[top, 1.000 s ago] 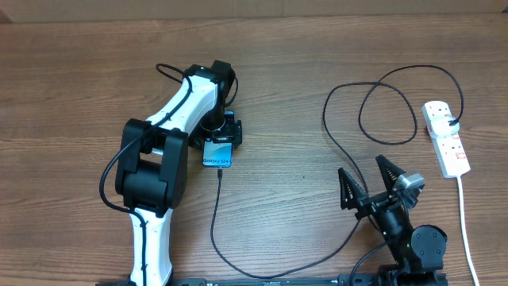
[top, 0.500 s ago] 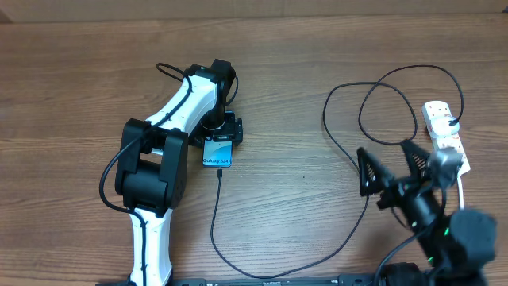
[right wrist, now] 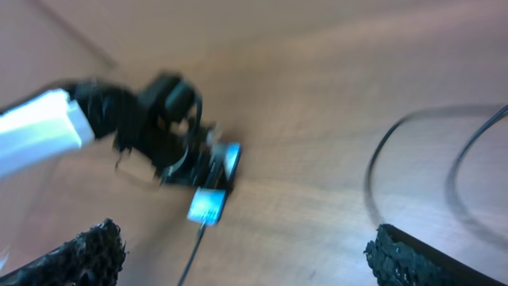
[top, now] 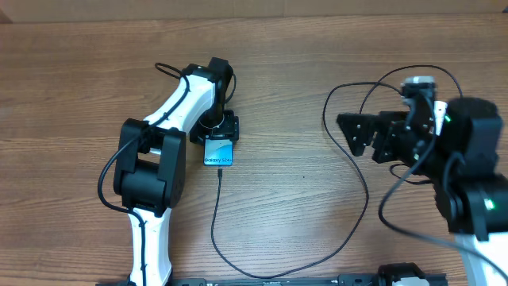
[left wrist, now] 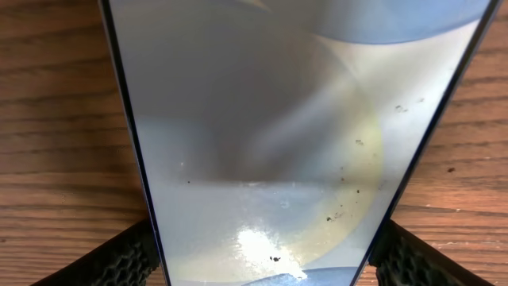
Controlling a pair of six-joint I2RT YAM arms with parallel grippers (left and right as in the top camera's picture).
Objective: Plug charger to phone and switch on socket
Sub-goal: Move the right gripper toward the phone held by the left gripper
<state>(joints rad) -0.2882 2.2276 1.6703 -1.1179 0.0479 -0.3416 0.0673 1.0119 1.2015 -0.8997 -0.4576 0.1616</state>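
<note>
The phone lies on the table with its blue screen up, mostly under my left gripper. In the left wrist view the phone fills the frame and both fingers press against its long edges. The charger, a thin black cable, runs from the phone's near end along the front and up into loops on the right. My right gripper hangs raised over those loops, open and holding nothing. In the blurred right wrist view it faces the distant phone. The socket is hidden under the right arm.
The wooden table stretches left of the left arm. The cable's loops lie under and around the right arm. The left arm's white links reach from the front edge to the phone.
The right arm rose from the front edge and swung back, now covering the socket. The left jaws narrowed onto the phone's edges. Phone and cable stayed put.
</note>
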